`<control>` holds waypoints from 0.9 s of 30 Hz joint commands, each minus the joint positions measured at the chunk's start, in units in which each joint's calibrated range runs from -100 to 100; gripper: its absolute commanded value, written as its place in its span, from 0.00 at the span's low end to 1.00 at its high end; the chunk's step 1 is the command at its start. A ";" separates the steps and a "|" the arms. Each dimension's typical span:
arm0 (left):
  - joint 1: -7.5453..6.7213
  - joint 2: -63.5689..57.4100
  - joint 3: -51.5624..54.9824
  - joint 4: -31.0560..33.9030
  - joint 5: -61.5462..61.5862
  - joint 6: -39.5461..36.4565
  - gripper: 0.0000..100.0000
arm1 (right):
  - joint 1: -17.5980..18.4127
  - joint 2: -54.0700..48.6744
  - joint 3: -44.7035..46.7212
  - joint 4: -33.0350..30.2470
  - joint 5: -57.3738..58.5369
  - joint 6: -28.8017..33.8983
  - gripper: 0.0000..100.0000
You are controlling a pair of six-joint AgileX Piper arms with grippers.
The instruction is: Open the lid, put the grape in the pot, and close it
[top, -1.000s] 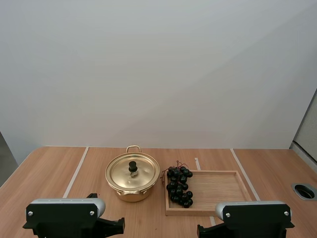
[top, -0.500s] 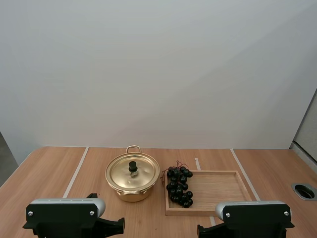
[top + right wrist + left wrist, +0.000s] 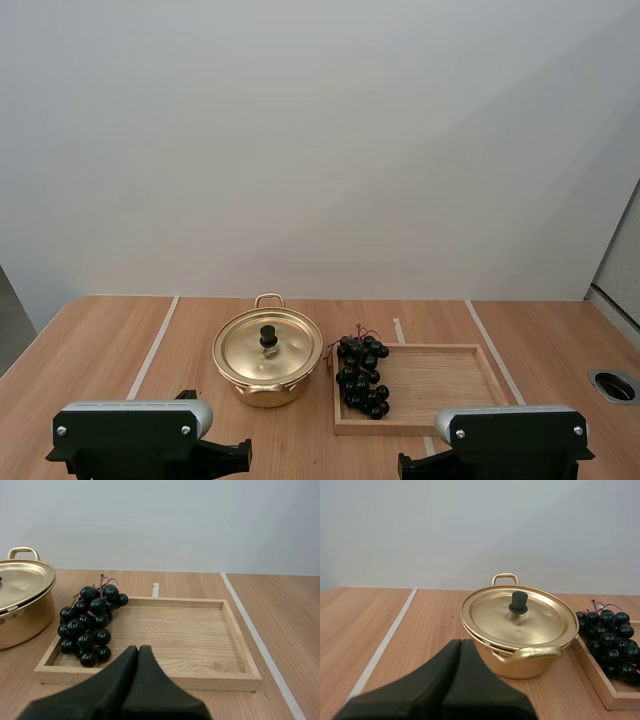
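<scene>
On table (image 3: 100,340), lidded gold pot (image 3: 266,391) beside wooden tray (image 3: 440,382); grapes (image 3: 362,376) at tray's pot-side end, perhaps overhanging rim. Clenched, empty: left jaws, right jaws.

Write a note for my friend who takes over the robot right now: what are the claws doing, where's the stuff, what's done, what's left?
The left claw is shut on nothing, just short of the pot.
The right claw is shut on nothing, just short of the wooden tray.
The lid sits on the pot; the grapes lie at the tray's end next to the pot.
Done: nothing yet.
Left: lift the lid, put the grapes in the pot, close it.
</scene>
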 commanded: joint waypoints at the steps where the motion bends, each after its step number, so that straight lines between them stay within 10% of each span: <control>1: 0.03 -0.28 0.04 0.26 -1.39 -0.16 0.00 | -0.19 -0.34 0.00 0.13 -0.37 -0.11 0.00; 27: 0.03 -0.28 -13.11 0.26 1.39 0.62 0.00 | -0.19 -0.34 -8.92 0.13 3.45 -0.11 0.00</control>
